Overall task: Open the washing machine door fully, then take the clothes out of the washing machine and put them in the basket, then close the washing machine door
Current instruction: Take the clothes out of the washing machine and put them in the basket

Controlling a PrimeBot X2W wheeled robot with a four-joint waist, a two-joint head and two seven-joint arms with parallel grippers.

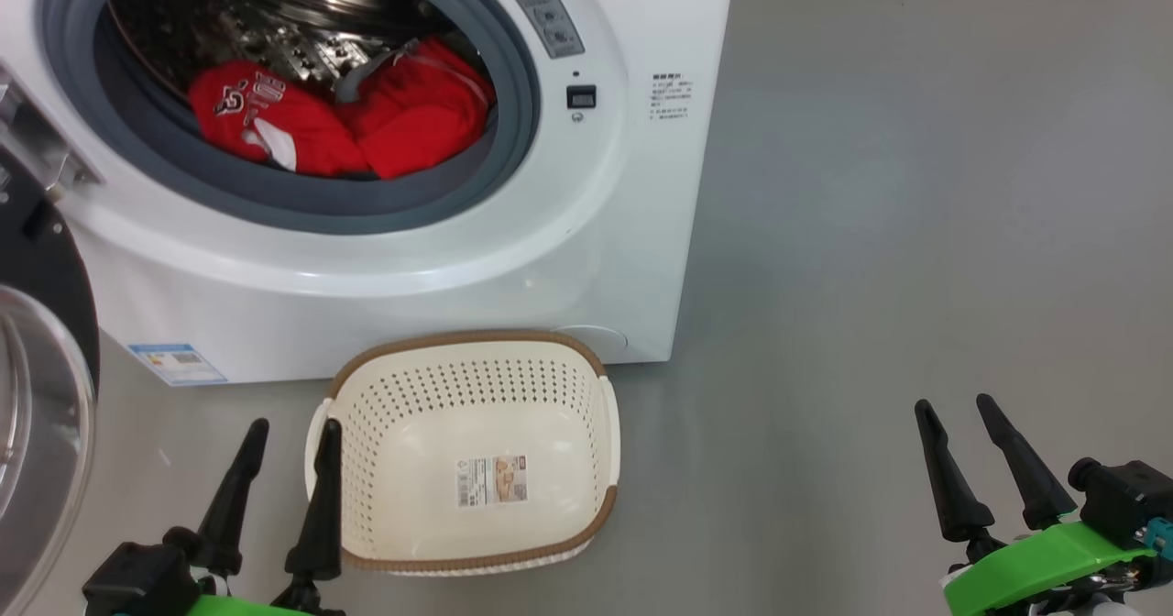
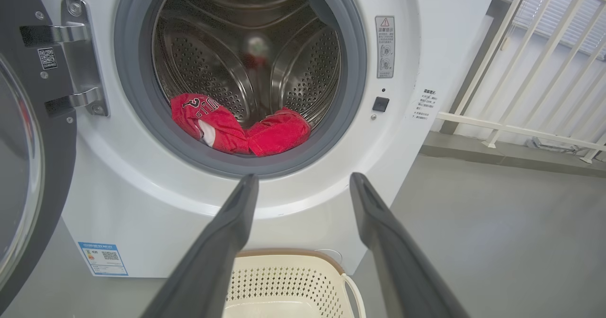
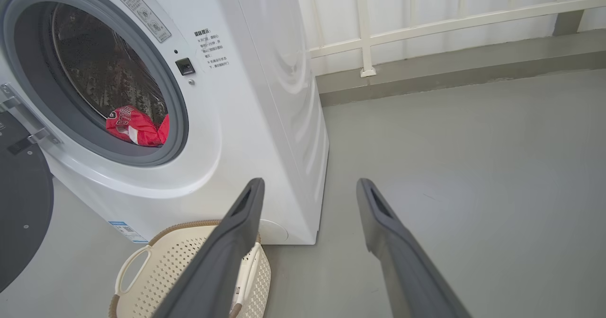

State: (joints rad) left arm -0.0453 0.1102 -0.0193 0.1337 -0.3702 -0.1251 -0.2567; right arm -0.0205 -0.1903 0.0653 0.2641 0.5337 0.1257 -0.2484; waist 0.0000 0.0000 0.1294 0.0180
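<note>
Nearest, left gripper [image 1: 295,425] and right gripper [image 1: 955,402] hang wide open, empty; basket [image 1: 467,336] fronts washer [image 1: 367,268]; clothes [image 1: 403,121] inside; door [image 1: 64,286] open left.

Clothes [image 1: 339,126] in washing machine [image 1: 513,258]; basket [image 1: 476,359] before it.

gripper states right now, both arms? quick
Left gripper: open, holding nothing.
Right gripper: open, holding nothing.
</note>
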